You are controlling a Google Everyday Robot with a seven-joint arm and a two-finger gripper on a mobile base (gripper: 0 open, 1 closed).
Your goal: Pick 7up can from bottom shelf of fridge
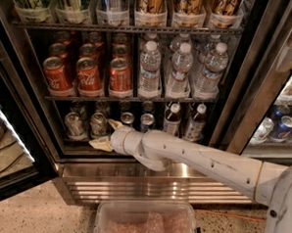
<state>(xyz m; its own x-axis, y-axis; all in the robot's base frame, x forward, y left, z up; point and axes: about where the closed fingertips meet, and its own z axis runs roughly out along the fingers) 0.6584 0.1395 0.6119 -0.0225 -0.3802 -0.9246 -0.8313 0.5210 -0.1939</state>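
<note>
The fridge (147, 184) stands open in front of me. On its bottom shelf (76, 145) stand two silvery-green 7up cans: one at the far left (74, 124) and one beside it (97, 124); two dark blue cans stand further right (127, 119) (146, 122). My gripper (107, 134) reaches in from the right at shelf height. Its cream fingers are spread, one high (114, 122) and one low (101, 144), just right of the second can. I cannot tell whether they touch it. The gripper holds nothing.
Two dark bottles (172, 119) with white caps stand at the right of the bottom shelf. Red Coca-Cola cans (89, 76) and water bottles (179, 68) fill the rack above. A clear plastic bin (147, 224) sits on the floor below. A neighbouring cooler holds blue cans (284, 126).
</note>
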